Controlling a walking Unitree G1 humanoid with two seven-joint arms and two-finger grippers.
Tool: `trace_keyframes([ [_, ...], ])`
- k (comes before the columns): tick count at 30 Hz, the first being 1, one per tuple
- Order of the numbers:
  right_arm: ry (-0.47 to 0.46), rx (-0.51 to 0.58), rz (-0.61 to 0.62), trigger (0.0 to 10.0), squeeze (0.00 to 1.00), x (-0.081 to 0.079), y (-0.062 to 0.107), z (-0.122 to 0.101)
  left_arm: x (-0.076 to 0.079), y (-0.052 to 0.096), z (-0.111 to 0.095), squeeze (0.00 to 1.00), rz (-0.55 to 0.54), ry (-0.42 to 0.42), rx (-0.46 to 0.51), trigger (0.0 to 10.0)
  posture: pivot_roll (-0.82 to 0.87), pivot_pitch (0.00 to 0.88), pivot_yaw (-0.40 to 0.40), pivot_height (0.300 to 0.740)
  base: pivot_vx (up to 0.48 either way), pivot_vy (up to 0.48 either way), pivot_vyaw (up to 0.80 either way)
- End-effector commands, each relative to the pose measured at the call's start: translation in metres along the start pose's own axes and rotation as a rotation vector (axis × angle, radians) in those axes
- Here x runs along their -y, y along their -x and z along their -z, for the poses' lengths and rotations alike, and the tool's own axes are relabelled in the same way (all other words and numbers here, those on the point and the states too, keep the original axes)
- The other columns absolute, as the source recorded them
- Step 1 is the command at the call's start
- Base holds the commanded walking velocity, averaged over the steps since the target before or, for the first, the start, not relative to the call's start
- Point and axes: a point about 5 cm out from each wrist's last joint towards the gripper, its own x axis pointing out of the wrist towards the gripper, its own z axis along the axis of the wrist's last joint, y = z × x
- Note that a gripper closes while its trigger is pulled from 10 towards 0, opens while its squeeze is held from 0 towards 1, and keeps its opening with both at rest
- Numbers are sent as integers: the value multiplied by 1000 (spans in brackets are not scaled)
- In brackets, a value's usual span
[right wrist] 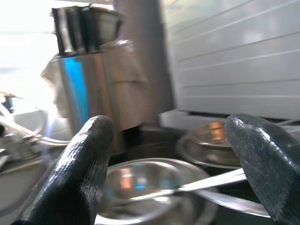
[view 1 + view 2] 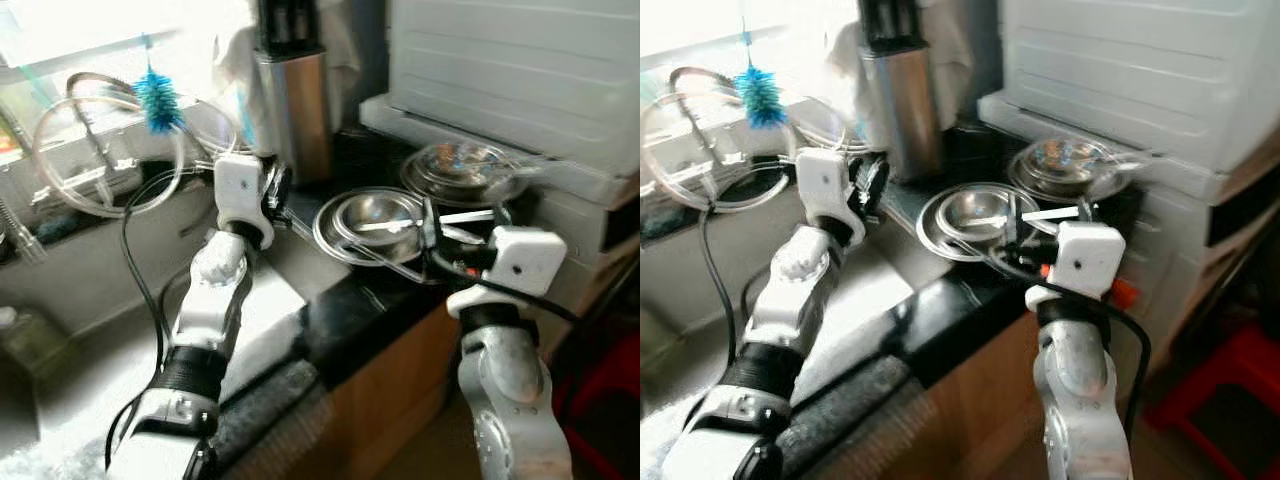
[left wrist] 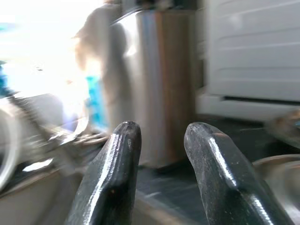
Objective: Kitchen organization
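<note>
White appliance (image 2: 520, 70) stood beyond right hand (image 2: 430, 232). Black worktop (image 2: 370, 310) ran under our right hand. Steel canister (image 2: 297, 110) stood just past left hand (image 2: 278, 197). Steel bowl (image 2: 372, 222), spoon (image 1: 206, 183) lying across it, sat directly ahead of right hand; second steel dish (image 2: 465, 172) just beyond that. We held right hand's fingers (image 1: 84, 164) wide, gripping nothing. Left hand's fingers (image 3: 117, 168) narrow, nothing between them. Blue brush (image 2: 158, 98) hung beyond left hand.

Left pincer (image 3: 161, 140) view blurred; knife block (image 2: 293, 100) top cut off; window (image 2: 90, 25) overexposed.
</note>
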Motion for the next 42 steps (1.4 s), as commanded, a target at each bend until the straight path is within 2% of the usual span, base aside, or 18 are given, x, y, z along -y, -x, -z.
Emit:
trace_keyframes([
  [1, 9, -12, 10, 10000, 0, 6, 0, 3, 4, -1, 0, 0, 2, 15, 6, 10000, -207, 0, 68, 740, 0, 0, 0],
  [9, 34, -38, 31, 10000, 0, 18, 4, 15, -2, 5, 10, 0, -44, 50, -10, 10000, -211, 0, 71, 740, 0, 0, 0],
  [14, 44, -96, 73, 10000, 0, 27, 17, 33, -5, 13, 20, 0, -52, 48, -25, 10000, -214, 0, 76, 740, 0, 0, 0],
  [17, 49, -109, 83, 10000, 0, 29, 22, 39, -5, 16, 24, 0, -59, 78, -28, 10000, -220, 0, 78, 740, 0, 0, 0],
  [26, 67, -140, 119, 10000, 0, 38, 35, 57, -3, 18, 27, 0, -60, 94, -20, 10000, -218, 0, 76, 740, 0, 0, 0],
  [28, 73, -146, 140, 10000, 0, 40, 42, 62, -4, 19, 27, 0, -64, 96, -14, 10000, -212, 0, 76, 740, 0, 0, 0],
  [35, 84, -151, 146, 10000, 0, 39, 51, 66, -11, 26, 22, 0, -61, 77, 9, 10000, -212, 0, 75, 740, 0, 0, 0],
  [42, 84, -88, 140, 10000, 0, 37, 41, 51, -30, 47, 24, 0, -70, 26, -4, 10000, -201, 0, 68, 740, 0, 0, 0],
])
